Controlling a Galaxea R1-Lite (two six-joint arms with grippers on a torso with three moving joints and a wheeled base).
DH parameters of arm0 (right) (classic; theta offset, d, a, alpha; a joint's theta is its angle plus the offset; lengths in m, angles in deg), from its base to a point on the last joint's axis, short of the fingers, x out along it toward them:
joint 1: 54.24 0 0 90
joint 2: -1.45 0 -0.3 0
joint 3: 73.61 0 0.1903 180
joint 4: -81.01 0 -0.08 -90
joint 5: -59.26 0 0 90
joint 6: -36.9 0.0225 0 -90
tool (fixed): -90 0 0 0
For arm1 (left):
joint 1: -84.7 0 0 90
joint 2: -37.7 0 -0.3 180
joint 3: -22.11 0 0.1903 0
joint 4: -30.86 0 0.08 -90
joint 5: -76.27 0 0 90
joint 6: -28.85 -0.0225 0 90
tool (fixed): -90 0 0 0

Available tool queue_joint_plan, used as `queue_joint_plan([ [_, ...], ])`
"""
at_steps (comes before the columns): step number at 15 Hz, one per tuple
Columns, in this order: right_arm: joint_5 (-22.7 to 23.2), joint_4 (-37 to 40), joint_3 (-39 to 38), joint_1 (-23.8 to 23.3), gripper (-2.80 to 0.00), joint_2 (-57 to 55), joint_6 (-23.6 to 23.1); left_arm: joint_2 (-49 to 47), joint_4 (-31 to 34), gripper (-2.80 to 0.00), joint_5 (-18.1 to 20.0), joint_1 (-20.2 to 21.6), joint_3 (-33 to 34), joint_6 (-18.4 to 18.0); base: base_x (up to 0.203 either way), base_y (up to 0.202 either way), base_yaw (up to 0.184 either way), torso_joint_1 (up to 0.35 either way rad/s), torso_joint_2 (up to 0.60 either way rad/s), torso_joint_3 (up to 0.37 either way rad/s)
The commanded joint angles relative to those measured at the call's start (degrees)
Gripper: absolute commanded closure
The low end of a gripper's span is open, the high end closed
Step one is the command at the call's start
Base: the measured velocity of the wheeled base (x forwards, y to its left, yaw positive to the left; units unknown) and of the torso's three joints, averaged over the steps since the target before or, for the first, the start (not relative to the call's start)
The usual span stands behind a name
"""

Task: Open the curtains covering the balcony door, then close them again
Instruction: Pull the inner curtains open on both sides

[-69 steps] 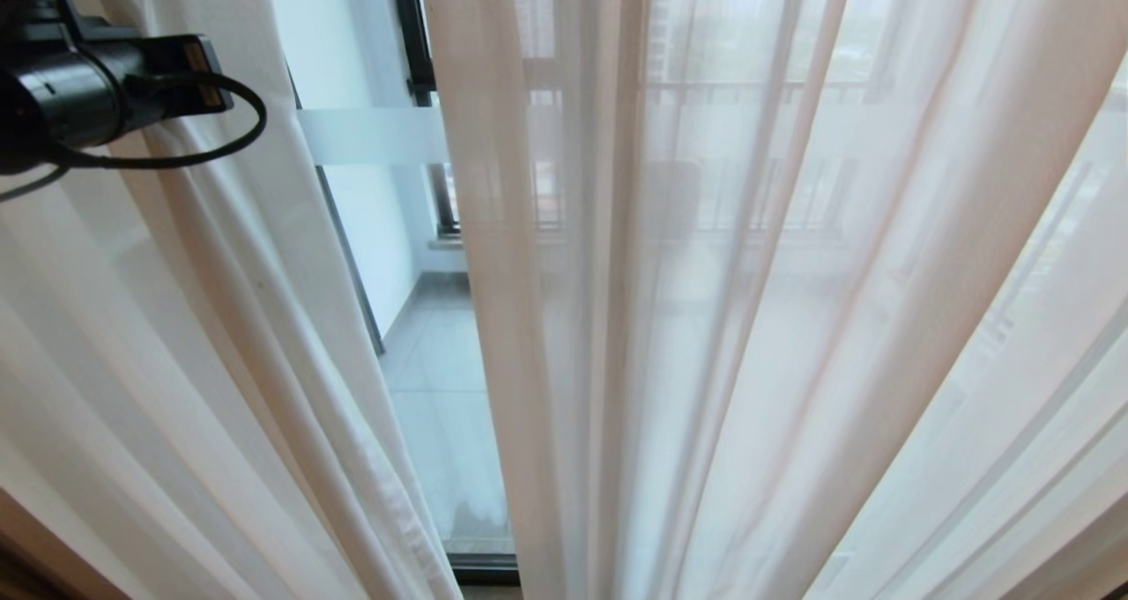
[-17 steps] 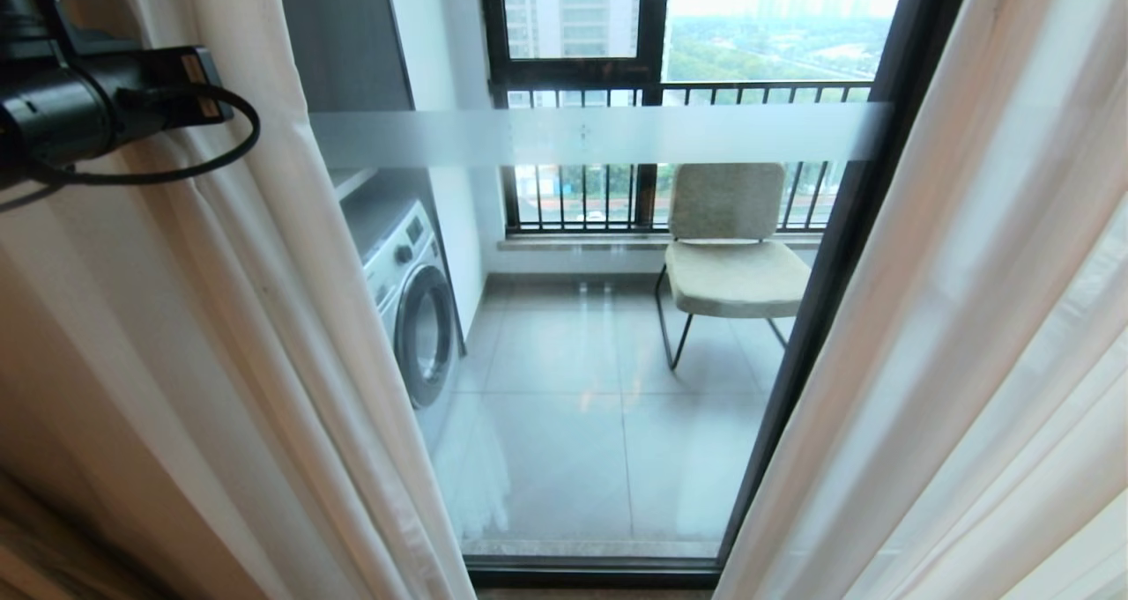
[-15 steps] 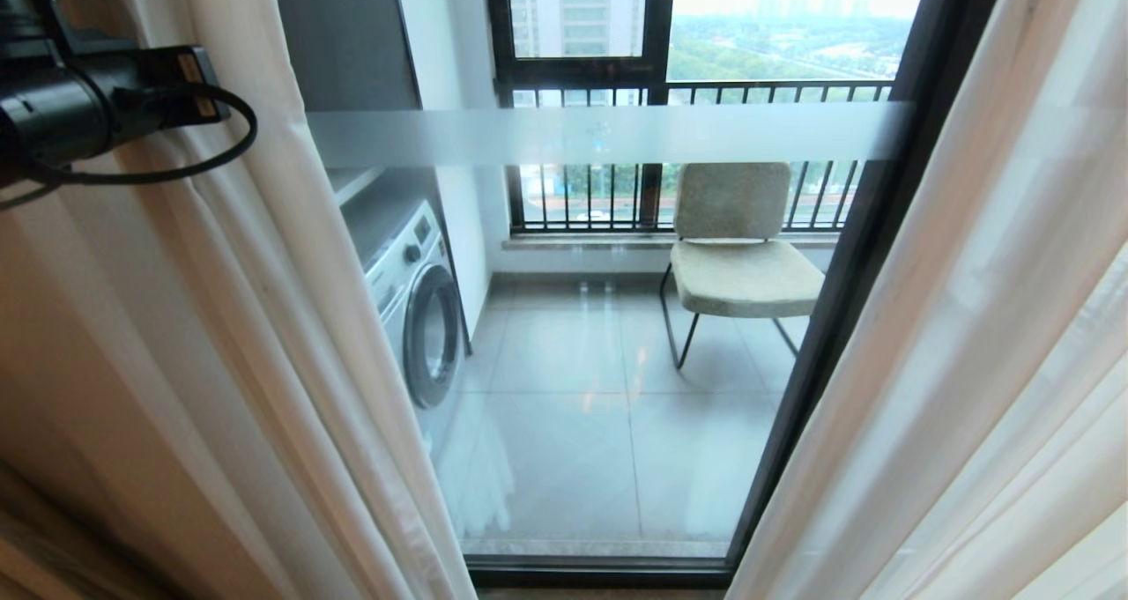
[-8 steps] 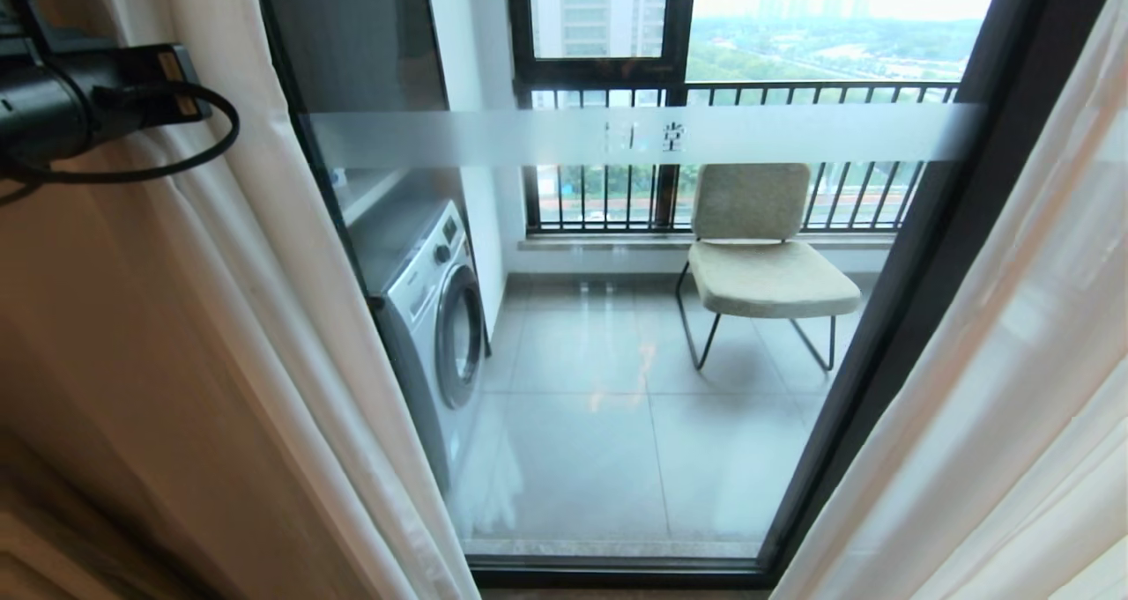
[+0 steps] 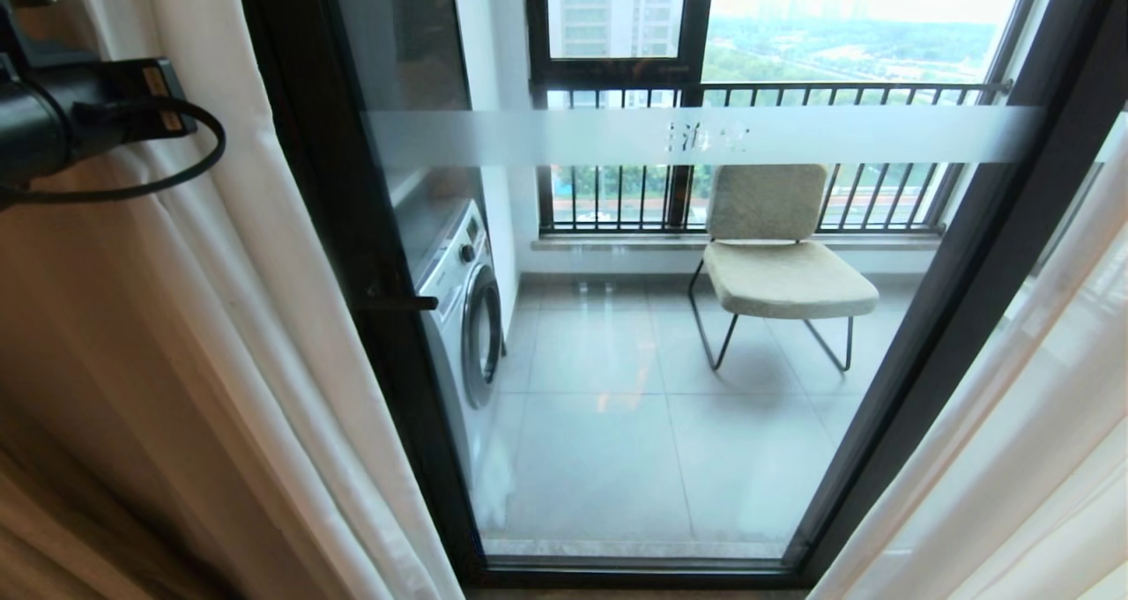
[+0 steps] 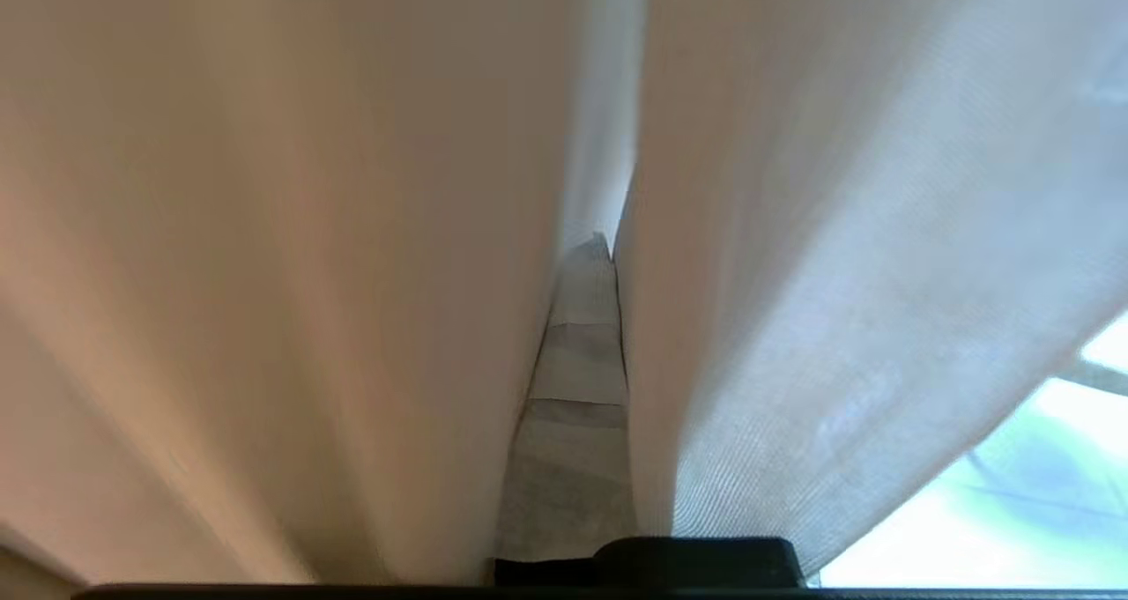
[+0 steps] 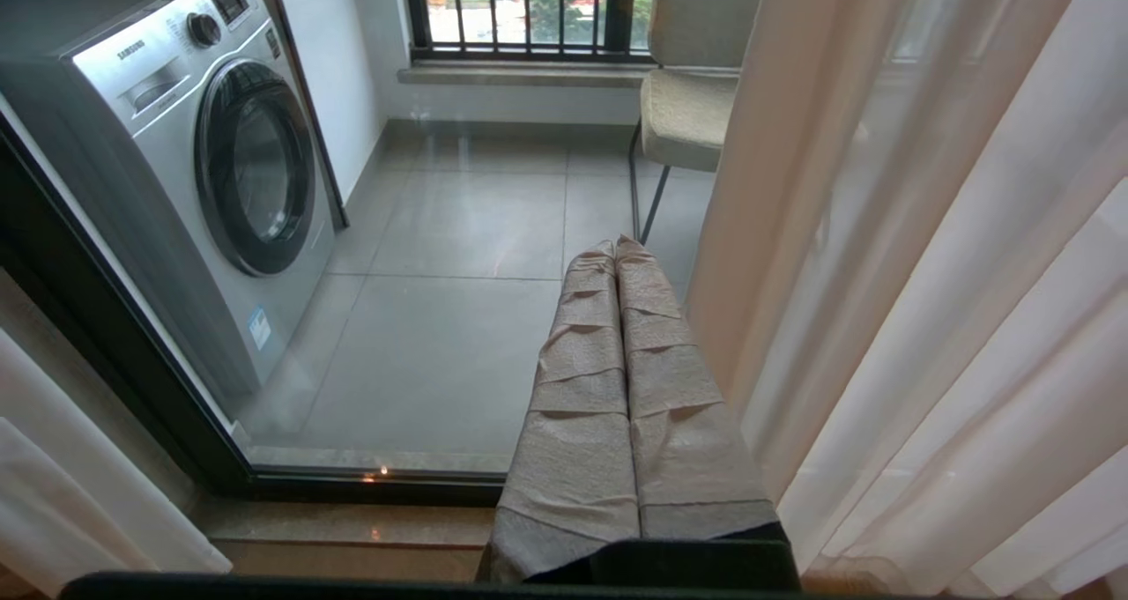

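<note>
Curtains (image 5: 264, 344) of thin, sheer white pleated cloth hang parted to both sides, the left panel backed by heavier tan weave. Between them stands the balcony door (image 5: 634, 388), clear glass in a black metal frame, crossed by a frosted band. Behind it lie glossy grey floor tiles (image 5: 599, 459), a steel-fronted washing machine (image 7: 203, 168) and a padded beige chair (image 5: 780, 256). The left gripper (image 6: 586, 336), tape-wrapped, is clamped on curtain folds; the right gripper (image 7: 617, 256) is closed, holding nothing.

Head view faces balcony door (image 5: 617, 318); right wrist shares it, lower.
</note>
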Motion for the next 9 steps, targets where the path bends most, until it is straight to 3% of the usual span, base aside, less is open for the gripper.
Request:
queue_joint_plan([
  [1,0.0,-0.02,-0.01,0.0,0.0,0.02,-0.02,0.93,0.05,0.0,-0.05,0.03,0.32,0.0,0.0,0.0,0.0,0.0,0.0,0.0],
  [6,0.0,-0.02,-0.01,0.0,0.0,0.02,-0.08,1.85,0.06,0.0,-1.15,1.61,0.23,0.0,0.0,0.0,0.0,0.0,0.0,0.0],
  [9,0.0,-0.02,-0.01,0.0,0.0,0.02,-0.11,2.08,0.12,0.0,-1.2,4.72,0.18,0.0,0.0,0.0,0.0,0.0,0.0,0.0],
])
